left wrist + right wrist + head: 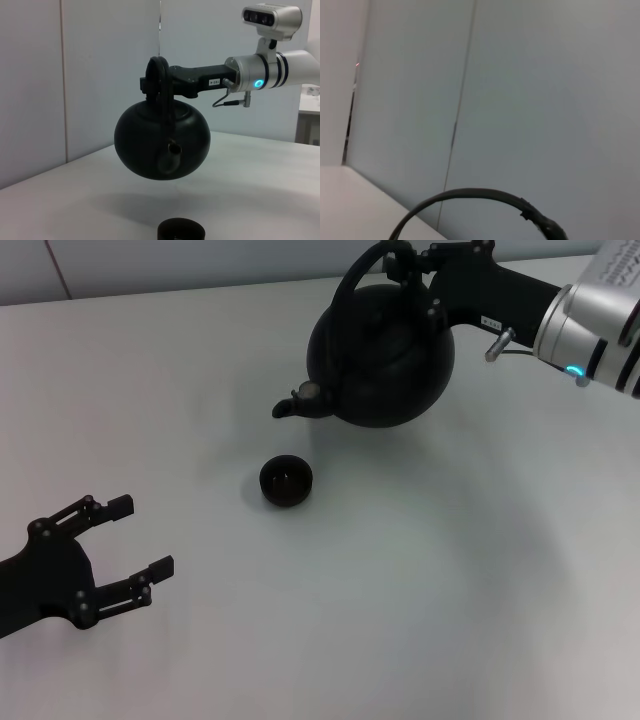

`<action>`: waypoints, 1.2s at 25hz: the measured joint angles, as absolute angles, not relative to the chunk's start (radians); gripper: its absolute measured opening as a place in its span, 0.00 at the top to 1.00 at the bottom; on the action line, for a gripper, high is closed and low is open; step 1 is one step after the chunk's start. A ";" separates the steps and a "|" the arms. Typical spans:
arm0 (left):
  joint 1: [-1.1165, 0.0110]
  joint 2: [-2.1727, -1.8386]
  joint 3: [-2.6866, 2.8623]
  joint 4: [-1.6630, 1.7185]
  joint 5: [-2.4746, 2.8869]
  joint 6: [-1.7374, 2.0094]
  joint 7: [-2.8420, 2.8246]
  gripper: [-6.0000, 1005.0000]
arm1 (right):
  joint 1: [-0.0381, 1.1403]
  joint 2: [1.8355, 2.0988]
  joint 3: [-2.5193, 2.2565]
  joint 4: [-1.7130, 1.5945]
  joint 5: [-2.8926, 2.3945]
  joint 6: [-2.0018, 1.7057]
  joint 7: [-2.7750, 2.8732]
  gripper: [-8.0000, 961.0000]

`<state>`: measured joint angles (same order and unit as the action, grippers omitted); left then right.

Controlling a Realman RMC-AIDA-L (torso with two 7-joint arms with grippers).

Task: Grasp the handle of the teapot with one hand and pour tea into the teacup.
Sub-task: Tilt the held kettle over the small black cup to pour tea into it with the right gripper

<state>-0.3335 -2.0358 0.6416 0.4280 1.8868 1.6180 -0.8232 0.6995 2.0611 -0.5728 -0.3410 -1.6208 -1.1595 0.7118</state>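
A plain white table (420, 620) is stretching out in front of me, with pale wall panels (100, 75) standing behind it. My right claw (415, 275) is reaching in over the far side of the table and is pinching the handle (350, 285) of the teapot (385, 360), pressed tight around the top of the hoop. I am holding the teapot up off the table; in the left wrist view it is hanging clear in the air with its shadow lying on the table below. The pot is tipping a little, its short spout (290, 405) pointing down and toward my left. The teacup (286, 481) is sitting upright on the table, nearer to me than the pot, just below and beside the spout but not touching it. I cannot tell whether anything is in the cup or coming out of the spout. In the right wrist view only the arc of the handle (470, 197) is showing against the wall. My left claw (140, 540) is resting low at the near left of the table, its fingers spread wide and holding nothing, well apart from cup and pot.
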 joint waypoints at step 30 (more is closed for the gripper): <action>-0.333 -2.038 0.626 0.428 1.886 1.618 -0.828 0.14 | 0.705 2.065 -0.712 -0.428 -1.657 -1.126 0.471 0.91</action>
